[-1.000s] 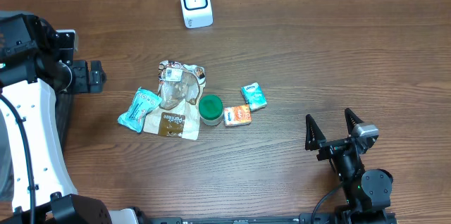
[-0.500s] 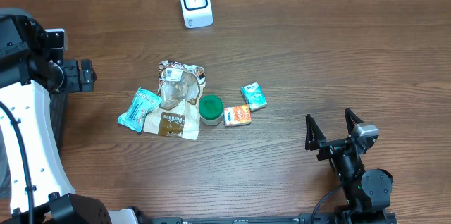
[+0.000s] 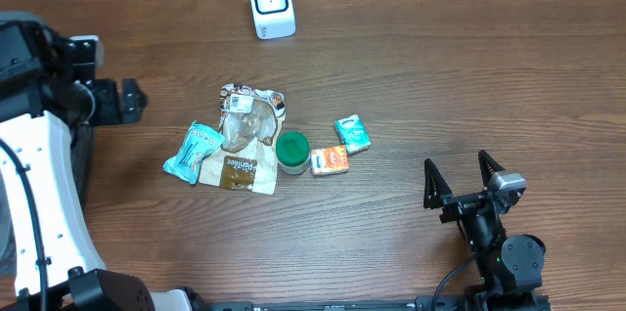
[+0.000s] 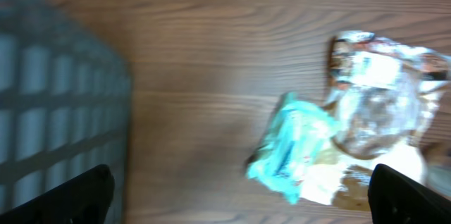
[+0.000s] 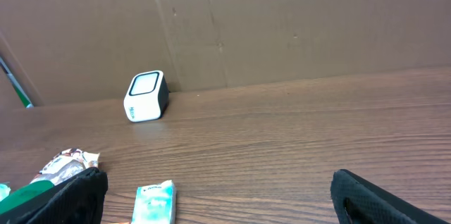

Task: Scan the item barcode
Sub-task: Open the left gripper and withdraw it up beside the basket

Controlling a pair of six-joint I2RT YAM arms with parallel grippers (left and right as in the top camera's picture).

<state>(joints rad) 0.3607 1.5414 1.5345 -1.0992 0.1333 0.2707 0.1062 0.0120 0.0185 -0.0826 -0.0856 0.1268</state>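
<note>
Nearest, at the front right of the worktop [image 3: 440, 76]: right fingers [image 3: 430, 182], spread wide, empty, well apart from everything else. From the right wrist, only their dark tips [image 5: 77, 196] at the bottom corners, wood and the small teal box between.

Further in, left of centre: a loose cluster of goods lying flat. From overhead, left to right: teal packet [image 3: 196, 152]; clear bag [image 3: 246, 130] overlapping it; green tub [image 3: 292, 152] against the bag's right edge; orange box [image 3: 331, 159] touching the tub; small teal box [image 3: 352, 134] just behind the orange one. Impossible to tell which one is meant for scanning; barcodes too small to make out.

Left of the cluster, near the worktop's left side: left fingers [image 3: 132, 101], too bunched from overhead to read. In the left wrist view, tips [image 4: 84, 192] at opposite bottom corners, spread wide, nothing between them. Same view, blurred: teal packet and clear bag, plus a dark wire basket [image 4: 49, 111] at the left, hardly visible from overhead.

Farthest: white scanner [image 3: 271, 3], upright at the back edge, well apart from the cluster. Shown by the right wrist and overhead views: brown cardboard wall [image 5: 282, 27] right behind the scanner
</note>
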